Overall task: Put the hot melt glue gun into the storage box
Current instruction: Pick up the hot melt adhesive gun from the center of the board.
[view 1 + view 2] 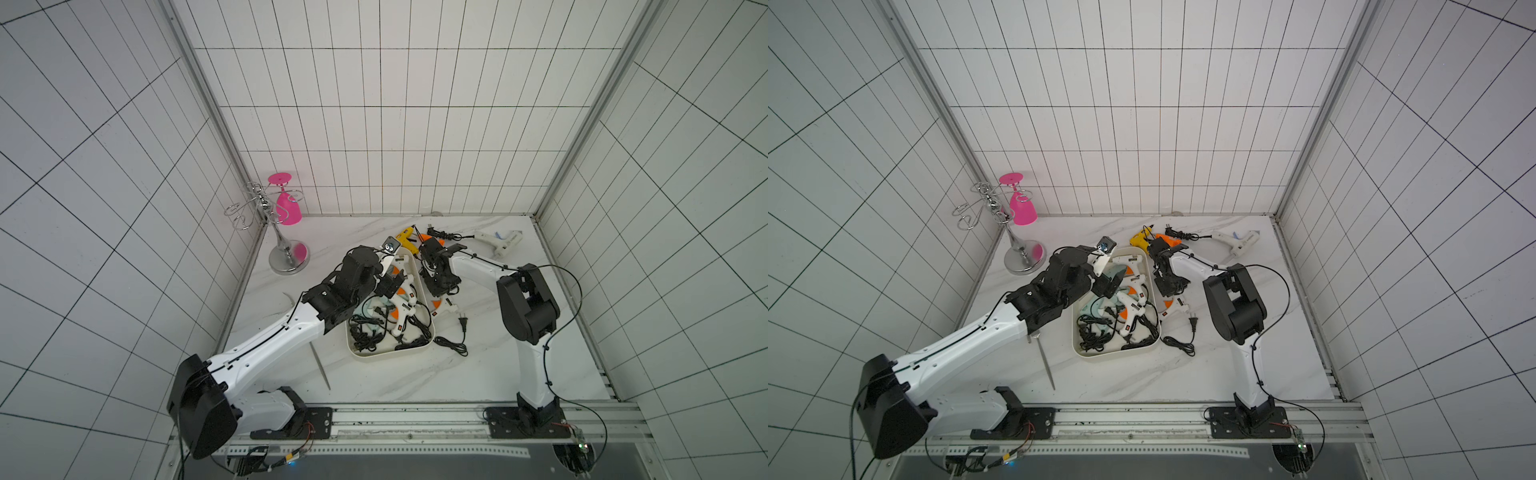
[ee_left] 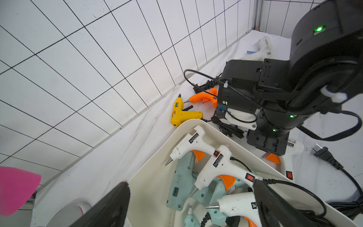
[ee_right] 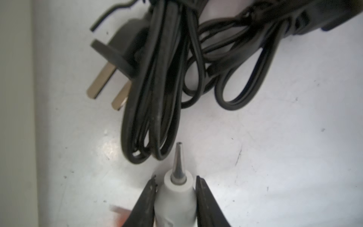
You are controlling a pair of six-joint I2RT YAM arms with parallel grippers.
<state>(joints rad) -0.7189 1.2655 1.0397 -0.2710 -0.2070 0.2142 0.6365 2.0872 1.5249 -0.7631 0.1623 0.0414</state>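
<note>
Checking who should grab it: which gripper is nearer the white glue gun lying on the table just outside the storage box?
Right. The right gripper has its fingers flanking the white glue gun; the left gripper hovers open over the storage box.

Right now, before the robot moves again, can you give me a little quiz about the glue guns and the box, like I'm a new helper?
1. True or false: the yellow glue gun lies outside the storage box.
2. Pick one: what sits between the fingers of the right gripper in its wrist view?
A) a spoon
B) the nozzle end of a white glue gun
C) a toy car
3. Fill in: the gripper hovering wide open over the box is the ____ one.

Key:
1. True
2. B
3. Left; it is the left gripper
</note>
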